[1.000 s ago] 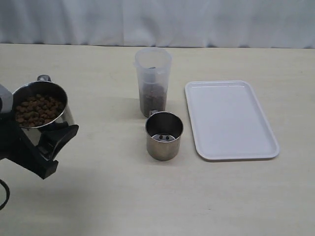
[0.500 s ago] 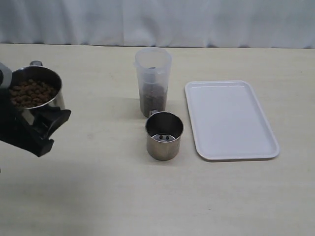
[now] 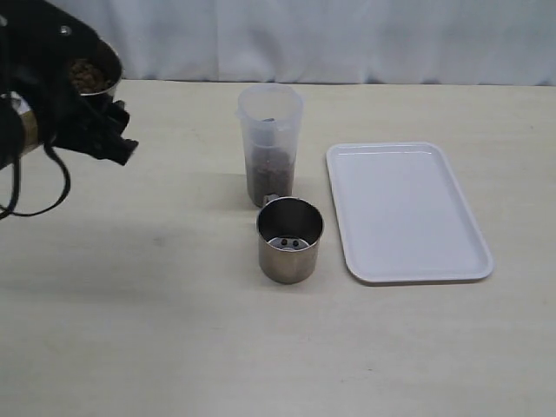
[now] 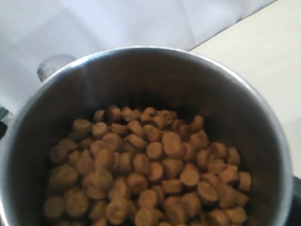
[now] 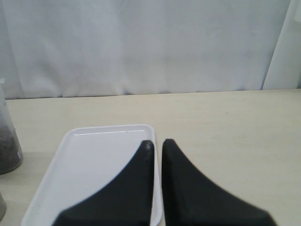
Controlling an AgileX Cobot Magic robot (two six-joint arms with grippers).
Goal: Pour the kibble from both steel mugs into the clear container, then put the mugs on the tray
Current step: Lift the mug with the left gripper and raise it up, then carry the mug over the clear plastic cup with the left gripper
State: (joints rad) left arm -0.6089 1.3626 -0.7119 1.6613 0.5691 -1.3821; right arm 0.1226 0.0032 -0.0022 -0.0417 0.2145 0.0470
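left pincer (image 3: 117, 130): jaws spread wide round the full mug (image 3: 94, 76), holding it high over the far left of the desk (image 3: 174, 339), well apart from the clear container (image 3: 270, 143). the kibble (image 4: 150, 174) inside lies loose, below the rim. right pincer (image 5: 157, 143): closed, empty, held level in front of the tray (image 5: 94, 155). the empty mug (image 3: 290, 236) stands just in front of the container, close to touching it, with two pieces of kibble left inside.

risks, as judged:
- the container is tall, narrow and only part filled; a mug rim knocking its lip could topple it.
- a hasty tip would throw kibble past the narrow mouth onto the desk.
- the empty mug crowds the approach.
- smooth steel may slip in the jaws once tilted.
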